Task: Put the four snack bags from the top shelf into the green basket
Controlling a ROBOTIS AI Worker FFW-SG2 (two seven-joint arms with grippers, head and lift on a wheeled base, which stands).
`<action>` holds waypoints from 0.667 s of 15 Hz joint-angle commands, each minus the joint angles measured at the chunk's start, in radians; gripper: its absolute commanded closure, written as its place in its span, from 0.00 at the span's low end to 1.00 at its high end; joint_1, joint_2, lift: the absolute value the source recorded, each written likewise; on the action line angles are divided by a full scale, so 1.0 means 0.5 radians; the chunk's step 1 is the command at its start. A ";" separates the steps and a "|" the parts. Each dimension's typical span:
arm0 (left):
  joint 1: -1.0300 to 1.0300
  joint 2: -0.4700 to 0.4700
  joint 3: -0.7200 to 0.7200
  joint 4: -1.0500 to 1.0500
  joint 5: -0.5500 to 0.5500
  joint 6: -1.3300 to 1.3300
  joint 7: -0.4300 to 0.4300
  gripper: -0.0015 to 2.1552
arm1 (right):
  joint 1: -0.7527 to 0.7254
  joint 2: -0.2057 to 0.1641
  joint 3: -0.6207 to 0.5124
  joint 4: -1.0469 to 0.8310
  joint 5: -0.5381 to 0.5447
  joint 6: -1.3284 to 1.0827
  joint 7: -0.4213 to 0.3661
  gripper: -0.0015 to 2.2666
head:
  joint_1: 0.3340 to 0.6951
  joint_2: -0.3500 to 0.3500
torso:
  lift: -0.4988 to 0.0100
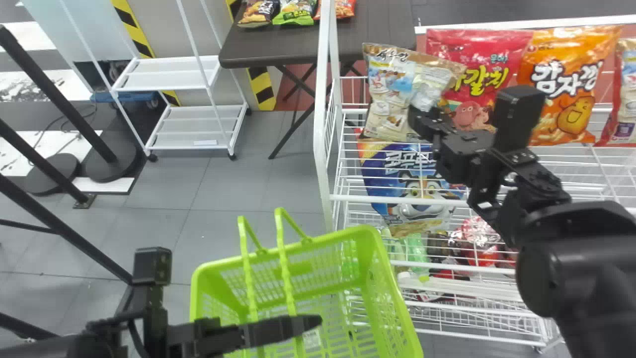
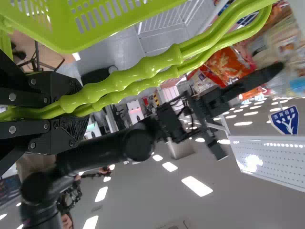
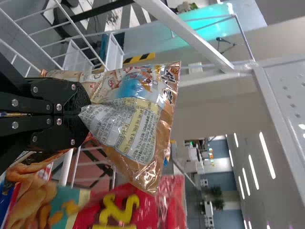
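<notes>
My right gripper had the tan bag pinched, fingers pressed together on its film, which creased at the grip. Printed back label faced my right wrist camera. Tan bag was at the left end of the top shelf, out of the green basket, overlapping the red bag in the head view.

Red bag stood on the top shelf, orange bag just to its right, end bag cut off by the right edge of the head view. All three were out of the basket too.

My left gripper was closed around the basket's two handles, both running between its fingers. Basket sat low in front of me, left of my right arm, near the shelf's lower part.

Blue bag was below the tan one, seemingly on a lower tier, though the wires made that hard to judge. Green bottle and red packs lay lower still. Behind, left of the shelf: bench with more snack bags, then white rack.
</notes>
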 commanded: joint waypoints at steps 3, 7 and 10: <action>-0.115 -0.003 0.009 0.001 -0.005 0.049 -0.020 1.00 | 0.505 0.005 -0.201 -0.736 -0.127 0.508 0.003 0.99 | 1.00 0.60 | 0.98; -0.142 -0.012 0.009 0.022 -0.005 0.056 -0.020 1.00 | 0.950 0.005 -0.201 -1.313 -0.210 0.962 0.006 0.99 | 1.00 0.58 | 0.98; -0.170 -0.012 -0.025 0.037 -0.011 0.056 -0.020 1.00 | 1.014 0.005 -0.118 -1.451 -0.345 1.337 0.006 0.99 | 1.00 0.62 | 0.98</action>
